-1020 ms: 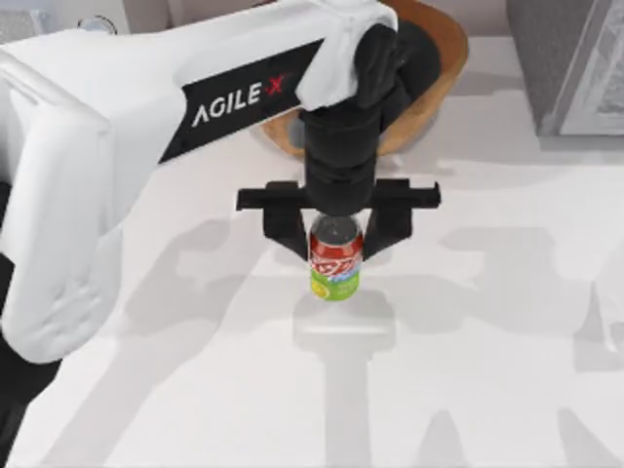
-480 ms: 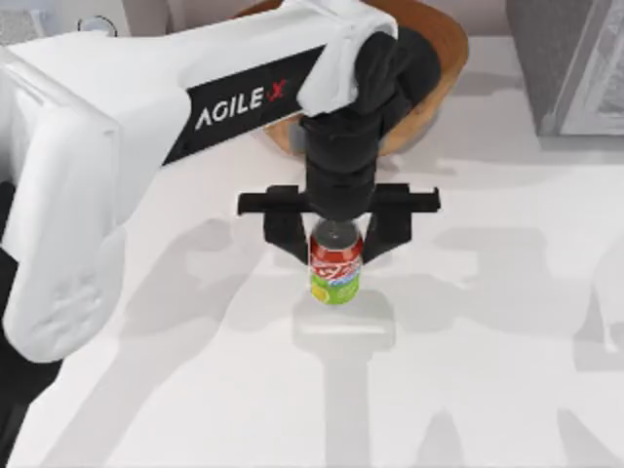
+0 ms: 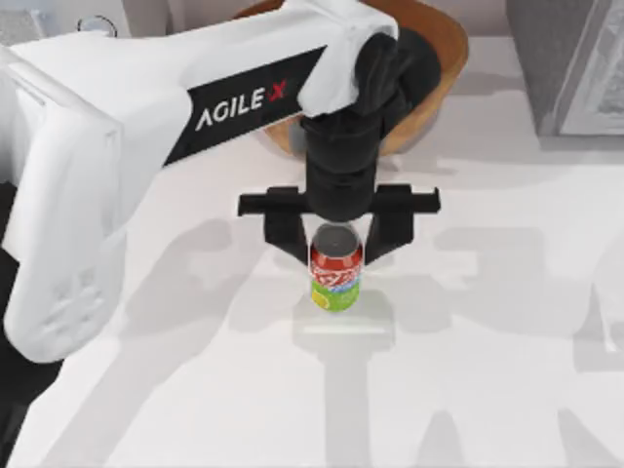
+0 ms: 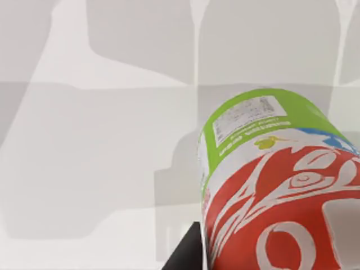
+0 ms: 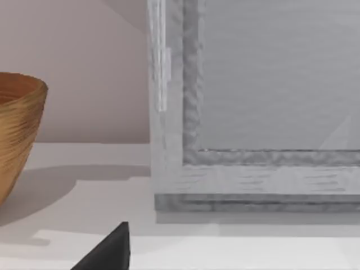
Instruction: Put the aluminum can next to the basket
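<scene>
Aluminum can (image 3: 336,275) upright on white table (image 3: 487,370), near basket (image 3: 441,58).

Can (image 3: 336,276), centre of top view: dark silver top, red label with white swirled lettering, blue-white band, lime-green base; left wrist view shows a white printed panel on the green. Basket (image 3: 444,58), upper centre: warm brown, fine ribbed coils. Left arm (image 3: 146,127), upper left: white shell, black band with white lettering and a red X. Left gripper (image 3: 337,234): black. Table (image 3: 487,390): white, grey shadows. Frame (image 5: 253,163), right wrist view: mottled grey.
</scene>
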You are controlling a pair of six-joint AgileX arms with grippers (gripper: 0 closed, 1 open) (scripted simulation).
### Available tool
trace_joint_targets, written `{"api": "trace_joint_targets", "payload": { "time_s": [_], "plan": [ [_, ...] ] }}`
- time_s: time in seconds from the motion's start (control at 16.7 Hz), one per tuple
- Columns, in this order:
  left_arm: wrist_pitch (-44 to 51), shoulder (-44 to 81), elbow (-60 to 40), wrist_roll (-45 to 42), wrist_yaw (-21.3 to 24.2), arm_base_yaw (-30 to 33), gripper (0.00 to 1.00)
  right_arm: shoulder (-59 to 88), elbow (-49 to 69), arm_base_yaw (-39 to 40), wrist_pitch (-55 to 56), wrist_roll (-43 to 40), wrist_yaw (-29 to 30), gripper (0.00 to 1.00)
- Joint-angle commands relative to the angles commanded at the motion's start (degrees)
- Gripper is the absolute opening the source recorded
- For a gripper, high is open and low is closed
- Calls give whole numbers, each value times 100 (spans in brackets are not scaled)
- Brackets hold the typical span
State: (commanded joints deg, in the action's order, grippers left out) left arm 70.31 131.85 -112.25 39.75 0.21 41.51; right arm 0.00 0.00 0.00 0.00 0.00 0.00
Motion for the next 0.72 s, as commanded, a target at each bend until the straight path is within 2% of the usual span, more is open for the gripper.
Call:
{"api": "trace_joint_targets", "payload": {
  "time_s": [0.18,0.72],
  "plan": [
    [0,0,0,0,0,0,98,0,0,0,0,0,0,100],
    [1,1,-1,0,0,-11,100,0,0,0,0,0,0,100]
  ]
}}
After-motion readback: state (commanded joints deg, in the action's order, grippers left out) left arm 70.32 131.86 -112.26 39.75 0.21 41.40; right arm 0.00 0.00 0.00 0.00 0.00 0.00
